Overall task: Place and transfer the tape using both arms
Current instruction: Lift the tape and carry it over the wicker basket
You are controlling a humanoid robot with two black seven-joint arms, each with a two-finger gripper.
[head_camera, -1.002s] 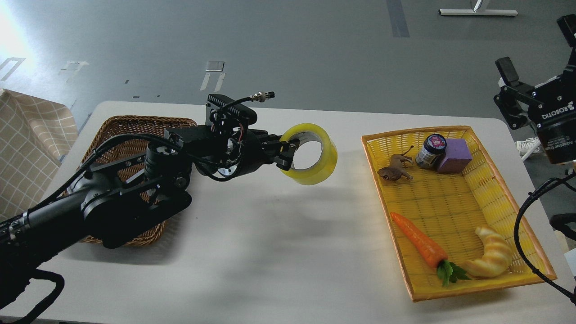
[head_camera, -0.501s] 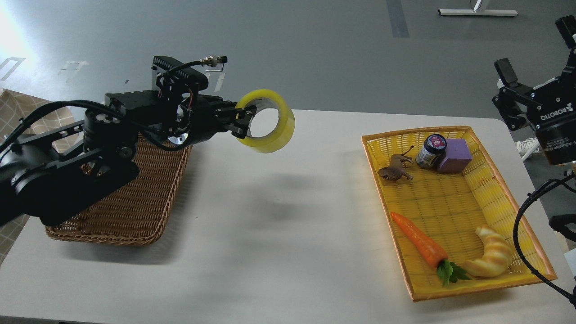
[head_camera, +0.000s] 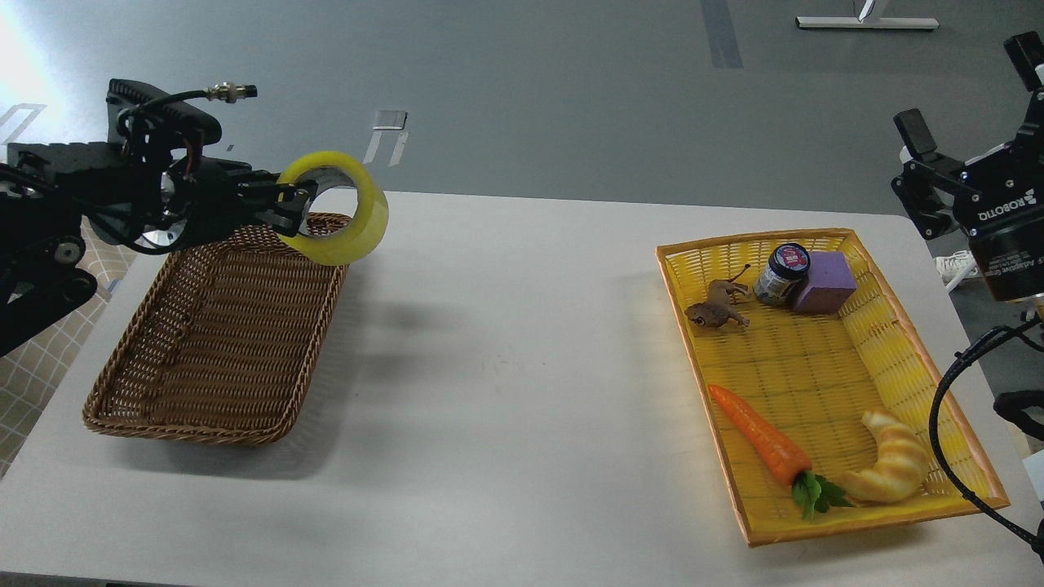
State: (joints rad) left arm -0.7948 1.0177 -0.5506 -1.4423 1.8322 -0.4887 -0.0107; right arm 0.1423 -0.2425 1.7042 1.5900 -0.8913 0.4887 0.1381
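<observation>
The left hand (head_camera: 295, 210) grips the tape (head_camera: 334, 208) by its rim, one finger inside the ring, holding it in the air above the far right corner of the brown basket (head_camera: 214, 330). The right hand (head_camera: 971, 106), well off to the right past the yellow tray (head_camera: 824, 371) on the worktop (head_camera: 506, 367), has its fingers spread wide, holding nothing.

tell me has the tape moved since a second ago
Yes. The tape, held in the left gripper, has travelled left, from over the table's middle to over the far right corner of the brown wicker basket, which has stayed put.
</observation>
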